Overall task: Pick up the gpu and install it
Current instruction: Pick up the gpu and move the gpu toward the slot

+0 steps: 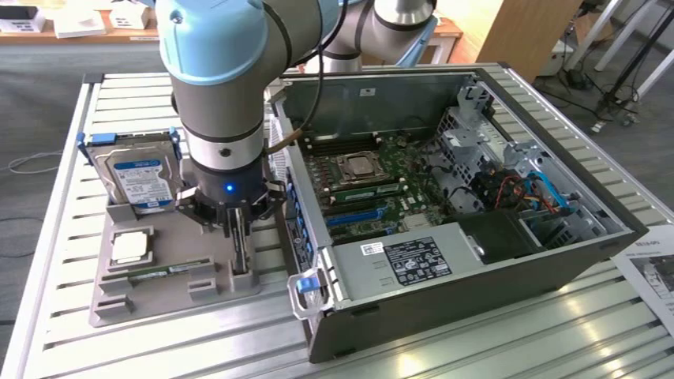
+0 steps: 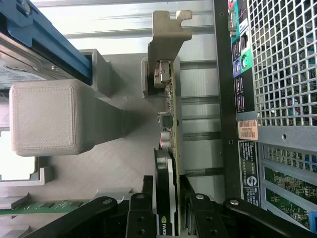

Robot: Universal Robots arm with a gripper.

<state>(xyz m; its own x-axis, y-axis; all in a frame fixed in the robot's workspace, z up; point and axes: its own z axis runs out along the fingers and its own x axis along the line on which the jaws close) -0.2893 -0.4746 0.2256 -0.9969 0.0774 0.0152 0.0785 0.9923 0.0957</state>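
The gpu (image 1: pixel 241 246) stands on edge in a slot of the grey holder (image 1: pixel 126 304), next to the open computer case (image 1: pixel 589 260). My gripper (image 1: pixel 238 225) is down over it from above. In the wrist view the card (image 2: pixel 168 119) runs away from me, with its silvery end bracket (image 2: pixel 169 29) at the far end. My gripper (image 2: pixel 167 182) has a black finger pressed against each face of the card, so it is shut on the gpu. The card still sits in the holder.
A silver hard drive (image 1: pixel 137 178) with a blue-white label stands in the holder on the exterior view's left. A processor (image 1: pixel 129 247) and a green memory stick (image 1: pixel 147 275) lie in front of it. The motherboard's blue slots (image 1: pixel 353 215) lie inside the case.
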